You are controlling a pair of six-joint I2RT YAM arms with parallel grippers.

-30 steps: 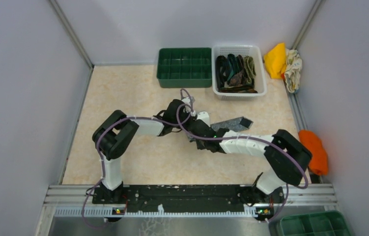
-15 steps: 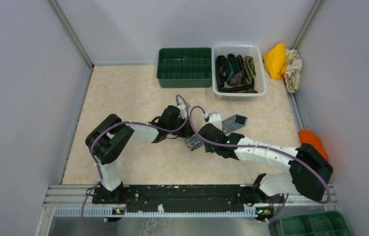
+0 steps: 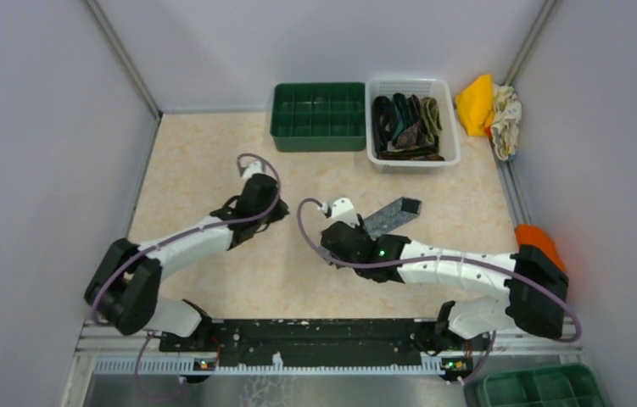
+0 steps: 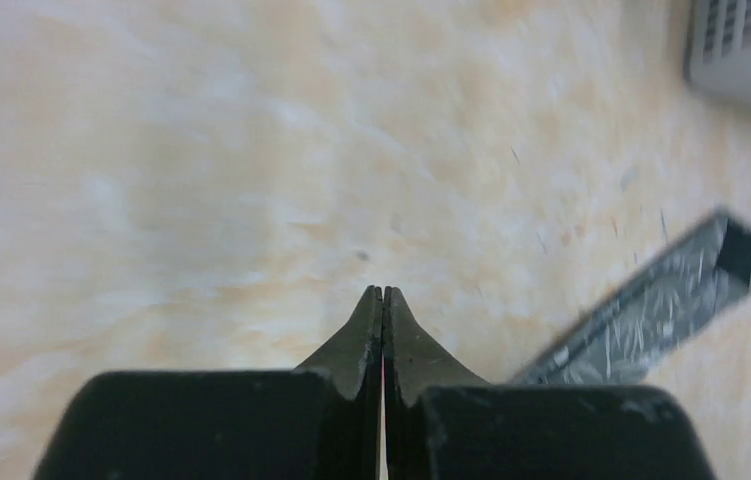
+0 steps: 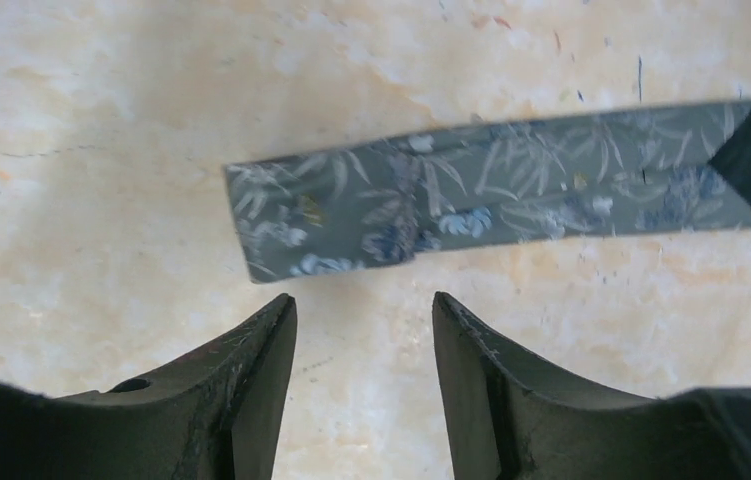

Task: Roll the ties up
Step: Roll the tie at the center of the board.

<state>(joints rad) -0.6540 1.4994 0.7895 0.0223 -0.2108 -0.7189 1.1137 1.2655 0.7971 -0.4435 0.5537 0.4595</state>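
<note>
A grey tie (image 3: 393,214) with a fine leaf pattern lies flat on the table, its pointed end toward the basket. In the right wrist view the tie (image 5: 471,200) runs crosswise just beyond my fingertips, untouched. My right gripper (image 3: 357,231) (image 5: 363,305) is open and empty at the strip's blunt near end. My left gripper (image 3: 279,212) (image 4: 383,292) is shut on nothing, left of the tie (image 4: 651,310) and apart from it. Several dark ties (image 3: 406,127) are piled in the white basket (image 3: 371,127).
A green compartment tray (image 3: 319,114) stands next to the basket at the back. Yellow and patterned cloths (image 3: 488,106) lie in the back right corner, and an orange cloth (image 3: 544,259) lies by the right wall. Another green tray (image 3: 544,386) sits at the near right.
My left arm has swung away to the left, off the tie, staying shut. My right gripper has opened and risen slightly. The tie stays flat on the table.
</note>
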